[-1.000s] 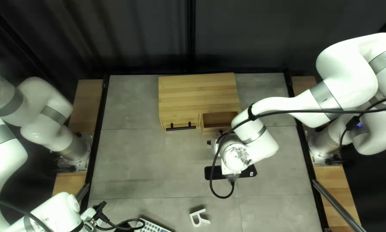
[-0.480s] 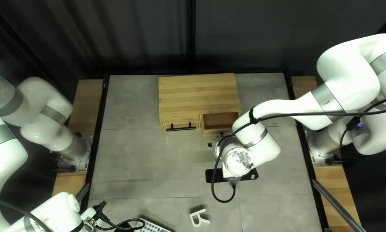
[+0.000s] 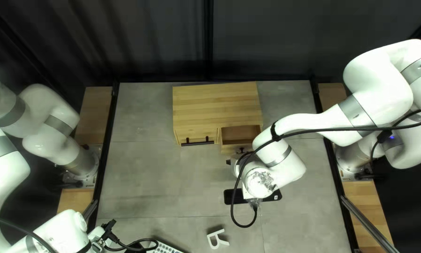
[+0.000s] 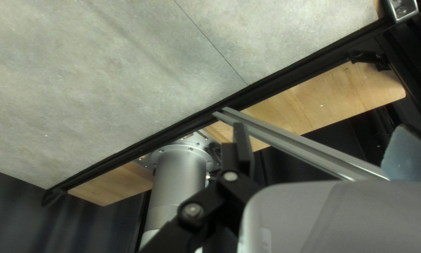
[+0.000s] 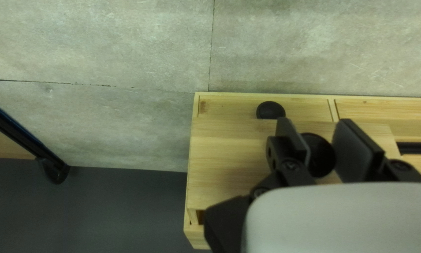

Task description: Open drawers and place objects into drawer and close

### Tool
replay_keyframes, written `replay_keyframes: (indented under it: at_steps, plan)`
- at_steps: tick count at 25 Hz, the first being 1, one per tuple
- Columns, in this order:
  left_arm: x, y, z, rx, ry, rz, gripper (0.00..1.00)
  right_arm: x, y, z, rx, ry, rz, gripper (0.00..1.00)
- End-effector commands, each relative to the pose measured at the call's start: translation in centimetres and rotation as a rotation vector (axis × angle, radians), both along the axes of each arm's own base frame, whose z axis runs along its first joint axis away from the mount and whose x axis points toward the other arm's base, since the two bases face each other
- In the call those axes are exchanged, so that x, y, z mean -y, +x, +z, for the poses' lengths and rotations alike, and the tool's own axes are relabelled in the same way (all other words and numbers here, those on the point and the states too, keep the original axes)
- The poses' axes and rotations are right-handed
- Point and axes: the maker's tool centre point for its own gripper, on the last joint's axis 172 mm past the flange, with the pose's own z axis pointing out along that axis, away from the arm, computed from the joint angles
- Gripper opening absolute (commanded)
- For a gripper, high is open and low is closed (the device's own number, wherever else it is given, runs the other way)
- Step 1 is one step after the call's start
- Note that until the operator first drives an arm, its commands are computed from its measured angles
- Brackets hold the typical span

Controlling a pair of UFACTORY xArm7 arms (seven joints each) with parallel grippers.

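The wooden cabinet (image 3: 215, 105) stands toward the table's far edge, its right-hand upper drawer (image 3: 241, 135) pulled out; no object shows in the visible part. My right gripper (image 3: 241, 158) is at that drawer's front, partly hidden by its arm. In the right wrist view my right gripper (image 5: 322, 147) is shut on the round black knob (image 5: 319, 157); a lower knob (image 5: 271, 110) sits beside it. At the near left, my left gripper (image 3: 108, 228) is away from the cabinet. In its wrist view, my left gripper (image 4: 316, 145) is open, one finger visible, the other hidden.
A flat black object (image 3: 271, 196) lies under the right arm. A white letter R (image 3: 217, 238) and part of a keyboard (image 3: 166, 247) lie near the table's front edge. The cabinet's left door or drawer has a black bar handle (image 3: 197, 142). A cable loops below the right arm.
My right gripper's arm has shifted slightly toward the table's near edge. The cabinet and its open drawer also appear slightly nearer that edge. My left arm has stayed still.
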Motion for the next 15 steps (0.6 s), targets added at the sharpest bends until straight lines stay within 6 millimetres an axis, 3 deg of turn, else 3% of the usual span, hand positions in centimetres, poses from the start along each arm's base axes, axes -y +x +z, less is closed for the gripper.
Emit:
replay_keyframes:
  at_steps: [1,15]
  plan:
    - [0.00,0.00,0.00,0.000,0.000,0.000,1.00,0.02,0.10,0.17,0.001,0.000,0.000,0.10]
    - [0.00,0.00,0.00,0.000,0.000,0.000,1.00,0.05,0.24,-0.06,0.007,0.001,0.005,0.08]
